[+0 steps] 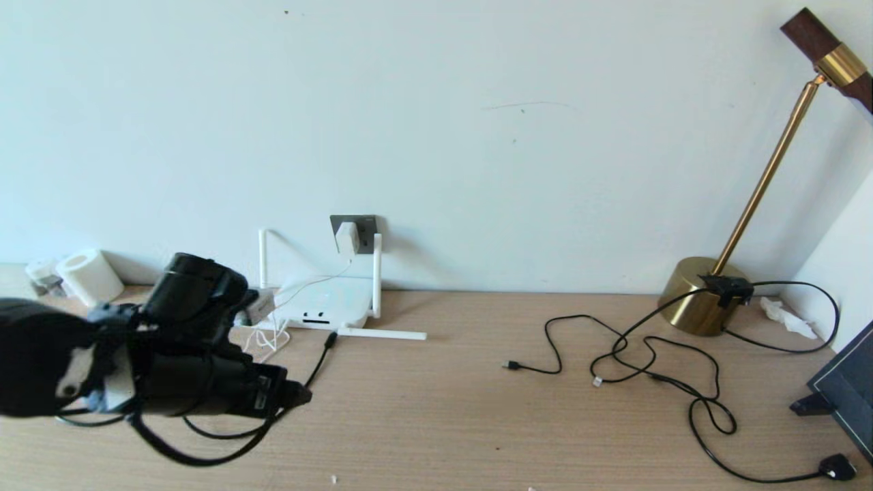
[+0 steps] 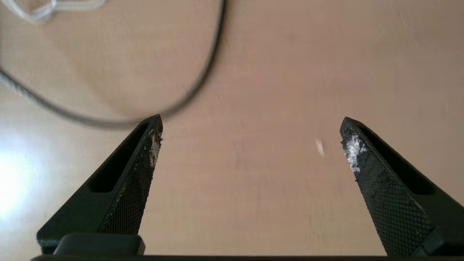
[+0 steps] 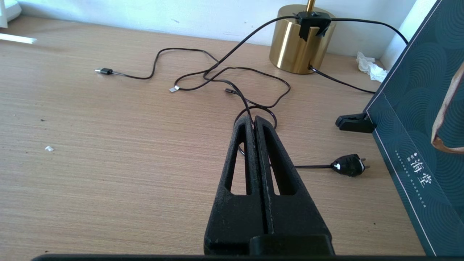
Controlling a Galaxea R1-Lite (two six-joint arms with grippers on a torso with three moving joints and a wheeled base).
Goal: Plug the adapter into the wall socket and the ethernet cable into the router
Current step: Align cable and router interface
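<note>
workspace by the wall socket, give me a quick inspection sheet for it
surface: wooden tabletop, a few small white specks.
job's things: adapter sits in the wall socket; router lies below it; ethernet cable ends with its plug near the router's front, cannot tell if seated.
clutter: paper roll, crumpled tissue, dark bag.
grippers: left gripper open, empty, over bare tabletop; right gripper shut, empty.
cables: thin black cords tangled loose, flat black plug lying free.
surroundings: plain white wall, brass lamp.
</note>
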